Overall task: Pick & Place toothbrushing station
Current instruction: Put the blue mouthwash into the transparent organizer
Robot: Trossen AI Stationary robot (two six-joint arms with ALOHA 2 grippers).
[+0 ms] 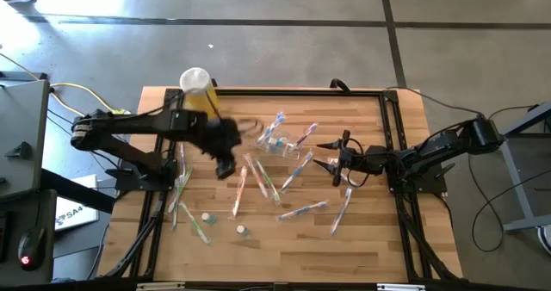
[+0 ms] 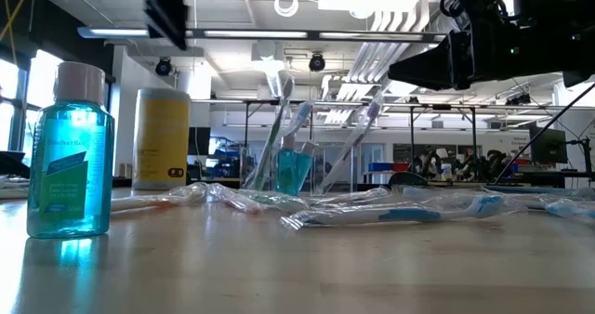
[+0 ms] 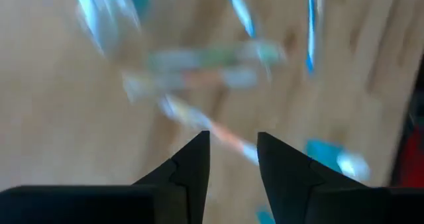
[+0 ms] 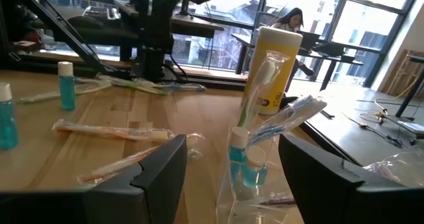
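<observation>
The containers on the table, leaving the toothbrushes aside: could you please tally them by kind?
Clear holder cup: 1
Small blue bottles: 4, two inside the cup
Yellow cylinder: 1
Total: 6

The left wrist view is smeared: the slim pastel wrapped toothbrushes [image 3: 212, 58] on the wooden table [image 3: 79, 138] are streaks, none told apart. Beside the clear plastic holder cup [image 4: 242, 171], the right gripper's dark fingers [image 4: 152, 177] are cut off by the picture's edge. In the high view the cup [image 1: 274, 141] is too small to count its contents.
</observation>
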